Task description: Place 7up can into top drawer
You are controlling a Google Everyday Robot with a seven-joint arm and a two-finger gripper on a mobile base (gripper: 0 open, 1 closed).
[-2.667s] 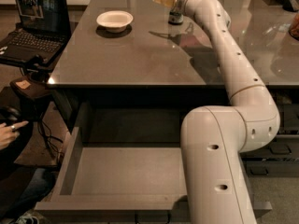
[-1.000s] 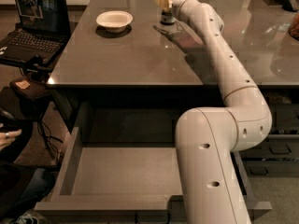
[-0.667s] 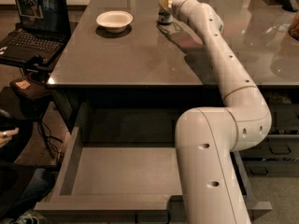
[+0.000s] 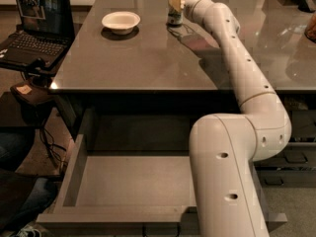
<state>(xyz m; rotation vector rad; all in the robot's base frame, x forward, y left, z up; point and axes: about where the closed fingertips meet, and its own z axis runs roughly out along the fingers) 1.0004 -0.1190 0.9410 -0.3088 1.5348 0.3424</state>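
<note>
Where the 7up can point(image 4: 173, 18) stands far back on the table point(image 4: 148, 58), the tool point(image 4: 175, 3) meets its upper part, hold undeterminable. White bowl point(image 4: 121, 21) stands left; top drawer point(image 4: 133, 181) open below.

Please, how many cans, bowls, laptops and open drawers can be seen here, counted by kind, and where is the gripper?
Cans: 1, the 7up can on the table
Bowls: 1, the white bowl on the table
Laptops: 1, the laptop left of the table
Open drawers: 1, the top drawer, nothing in it
Total: 4
The gripper is at the 7up can.
</note>
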